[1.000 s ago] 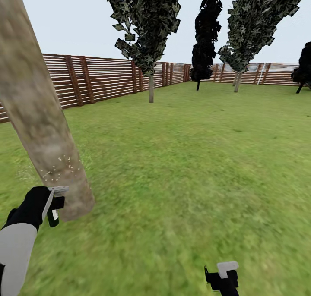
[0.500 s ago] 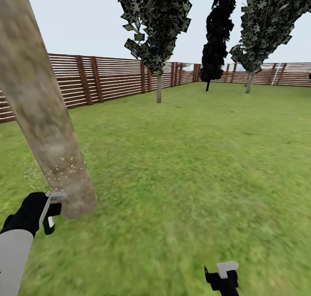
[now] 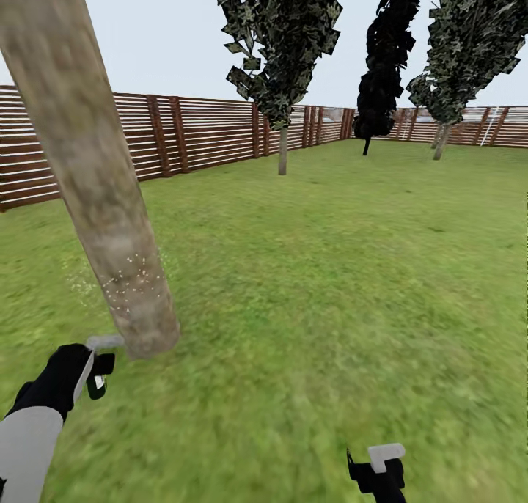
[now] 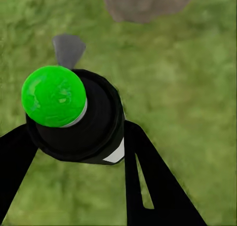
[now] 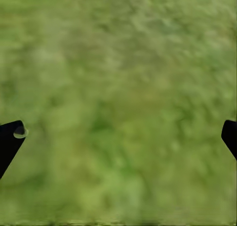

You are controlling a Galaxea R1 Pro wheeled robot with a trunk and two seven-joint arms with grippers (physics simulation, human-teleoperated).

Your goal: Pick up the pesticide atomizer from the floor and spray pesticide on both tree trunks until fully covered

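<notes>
The left gripper (image 3: pixel 94 367) is clamped on the pesticide atomizer (image 3: pixel 97 382); in the left wrist view its two black fingers (image 4: pixel 148 186) run up either side of the dark bottle (image 4: pixel 84 122), whose bright green rounded end faces the camera. The bottle's long axis stands across the fingers, and its grey-white trigger head (image 3: pixel 104 341) points up and forward toward the tree trunk (image 3: pixel 103 188). That trunk stands just beyond and slightly to the right of the nozzle, near but apart from it, leaning up to the left. A cloud of pale spray specks sits on the bark low down, just above the nozzle. The left arm is the near one for this trunk; the right gripper (image 3: pixel 378 474) hangs low at the near right over bare grass (image 3: pixel 330 283), its fingertips (image 5: pixel 12 137) wide apart and holding nothing.

Against a second ago the whole head view has swung, so trunk, fence (image 3: pixel 205 133) and the far trees (image 3: pixel 282 151) all sit further right; that is the camera. Within it the gripper sits lower relative to the trunk base, and the specks sit a little higher up the bark.
</notes>
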